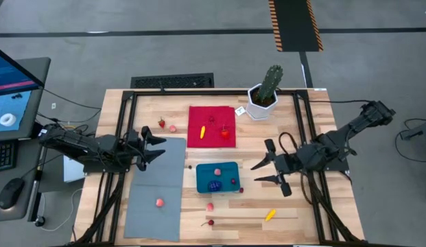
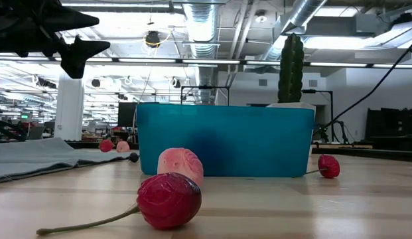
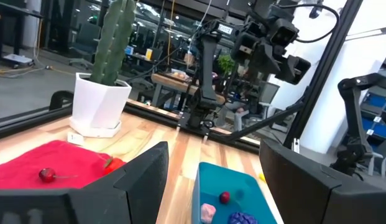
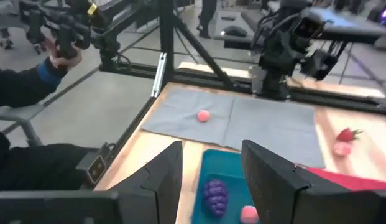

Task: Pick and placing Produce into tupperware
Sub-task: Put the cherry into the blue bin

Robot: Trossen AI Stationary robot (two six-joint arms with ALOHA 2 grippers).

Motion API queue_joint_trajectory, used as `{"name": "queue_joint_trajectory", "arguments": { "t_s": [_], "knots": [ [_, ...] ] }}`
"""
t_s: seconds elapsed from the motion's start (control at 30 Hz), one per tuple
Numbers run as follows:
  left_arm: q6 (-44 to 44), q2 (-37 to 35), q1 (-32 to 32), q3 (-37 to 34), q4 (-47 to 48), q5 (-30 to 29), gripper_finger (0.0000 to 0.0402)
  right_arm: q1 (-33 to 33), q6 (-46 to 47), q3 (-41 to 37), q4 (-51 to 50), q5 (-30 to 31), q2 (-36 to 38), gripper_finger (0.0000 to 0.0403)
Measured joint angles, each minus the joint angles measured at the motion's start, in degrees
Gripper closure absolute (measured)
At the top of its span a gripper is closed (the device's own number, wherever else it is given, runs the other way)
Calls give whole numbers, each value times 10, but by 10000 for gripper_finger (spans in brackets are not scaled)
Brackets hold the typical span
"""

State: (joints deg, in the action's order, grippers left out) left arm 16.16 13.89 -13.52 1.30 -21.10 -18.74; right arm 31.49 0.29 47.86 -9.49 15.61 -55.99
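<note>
Two matte-black robot arms, built of blocky jointed segments, flank a wooden table seen from above. The left arm (image 1: 82,147), at 9 o'clock, ends in a gripper (image 1: 156,148) with two tapered, pointed black fingers; black cables trail from its base. The right arm (image 1: 336,147), at 3 o'clock, carries a matching gripper (image 1: 267,171), with a black cable looped above its wrist. Up close, the fingers (image 4: 273,180) are broad, flat-faced dark plates with angular edges and no markings.
</note>
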Motion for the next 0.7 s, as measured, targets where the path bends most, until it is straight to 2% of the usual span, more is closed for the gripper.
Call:
{"name": "queue_joint_trajectory", "arguments": {
  "t_s": [0.27, 0.43, 0.6, 0.7],
  "knots": [
    [0, 0, 0, 0, 14, -7, 159, 8, -3, 0, -64, 33, 106, 216],
    [0, 0, 0, 0, 15, -7, 159, 6, 5, -48, -68, 46, 184, 216],
    [0, 0, 0, 0, 21, -15, 159, 7, 89, -118, -82, 55, 242, 216],
    [0, 0, 0, 0, 23, -23, 159, 10, 163, -161, -94, 55, 251, 216]
  ]
}}
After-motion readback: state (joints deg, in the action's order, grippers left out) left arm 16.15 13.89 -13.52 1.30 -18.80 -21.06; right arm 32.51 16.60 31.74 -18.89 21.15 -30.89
